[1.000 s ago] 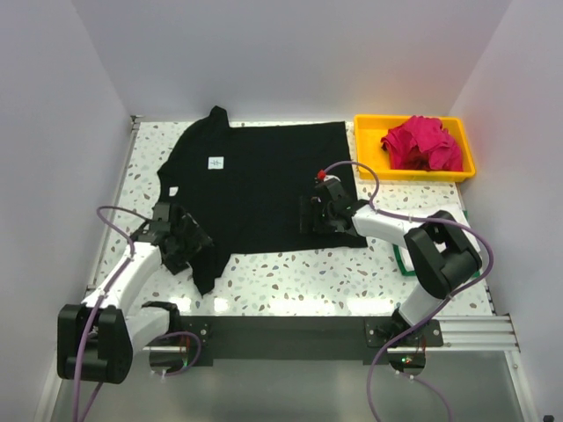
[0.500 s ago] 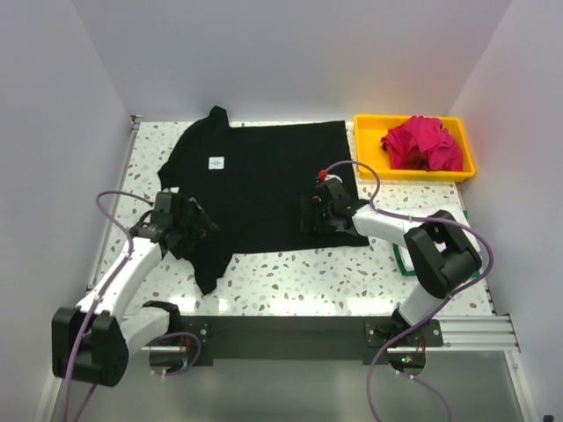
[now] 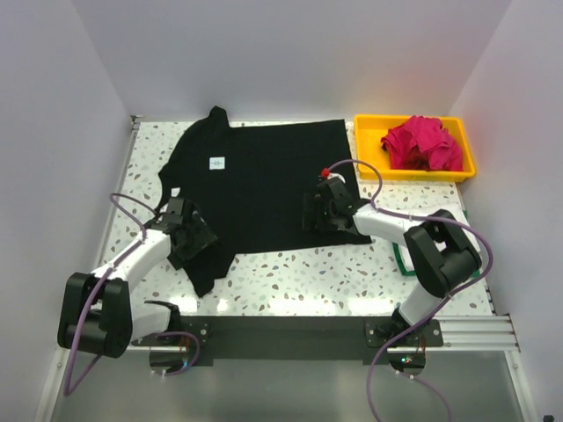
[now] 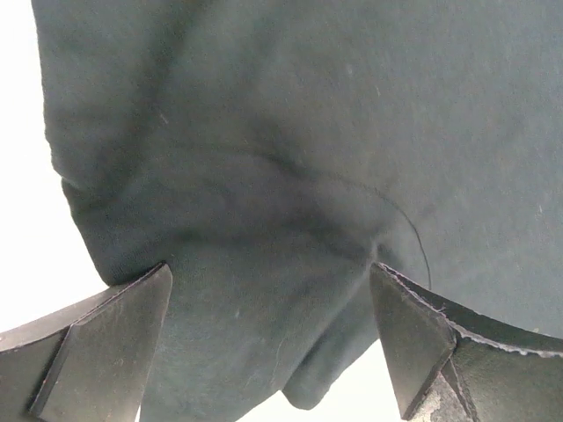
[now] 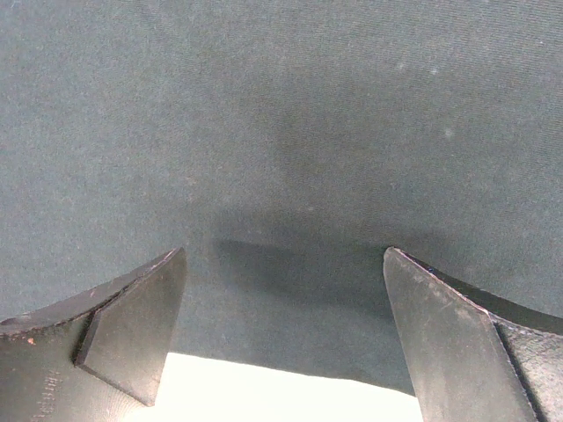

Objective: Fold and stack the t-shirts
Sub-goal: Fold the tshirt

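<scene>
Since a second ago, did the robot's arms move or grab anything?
The left gripper slid a little to the right, farther over the near sleeve of the black t-shirt. Its jaws are open and it grabbed nothing. The right gripper stayed put, open, over the shirt's near hem. The shirt, the yellow tray and the magenta shirts in it lie as before.

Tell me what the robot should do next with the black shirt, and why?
The left end effector hangs open over the shirt's bunched sleeve, and the right end effector hangs open over its near hem. The shirt lies flat and unfolded, with nothing gripped yet. So probably: lower both and pinch the cloth.
</scene>
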`<act>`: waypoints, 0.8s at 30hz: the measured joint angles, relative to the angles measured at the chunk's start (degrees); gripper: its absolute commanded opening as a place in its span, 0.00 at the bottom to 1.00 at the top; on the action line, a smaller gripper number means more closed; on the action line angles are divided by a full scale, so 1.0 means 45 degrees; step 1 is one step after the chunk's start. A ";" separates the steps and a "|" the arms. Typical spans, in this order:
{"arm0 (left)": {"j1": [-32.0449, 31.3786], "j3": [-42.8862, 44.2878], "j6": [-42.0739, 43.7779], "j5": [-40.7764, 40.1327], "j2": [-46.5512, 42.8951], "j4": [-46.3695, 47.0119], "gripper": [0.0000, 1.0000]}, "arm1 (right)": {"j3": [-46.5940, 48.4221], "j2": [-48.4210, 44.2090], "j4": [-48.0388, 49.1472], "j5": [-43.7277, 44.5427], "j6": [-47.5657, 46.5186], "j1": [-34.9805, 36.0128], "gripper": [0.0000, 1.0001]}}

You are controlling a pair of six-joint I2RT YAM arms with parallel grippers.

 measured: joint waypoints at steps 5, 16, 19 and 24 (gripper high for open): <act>0.0204 0.0233 0.0189 -0.0335 0.0471 0.0199 1.00 | -0.0010 0.0024 0.0039 0.0151 -0.0005 -0.0102 0.99; 0.1860 0.0423 0.0967 -0.0355 0.0831 0.0840 1.00 | -0.0146 -0.0044 0.0233 0.0277 -0.0063 -0.0267 0.99; 0.1885 0.0418 0.1258 -0.0170 0.0729 0.0792 1.00 | -0.0253 -0.0165 0.0340 0.0058 -0.0223 -0.0301 0.99; 0.1977 0.0486 0.1530 -0.0413 -0.0403 -0.0165 1.00 | -0.0534 -0.0685 -0.0053 -0.0597 -0.0583 -0.0403 0.99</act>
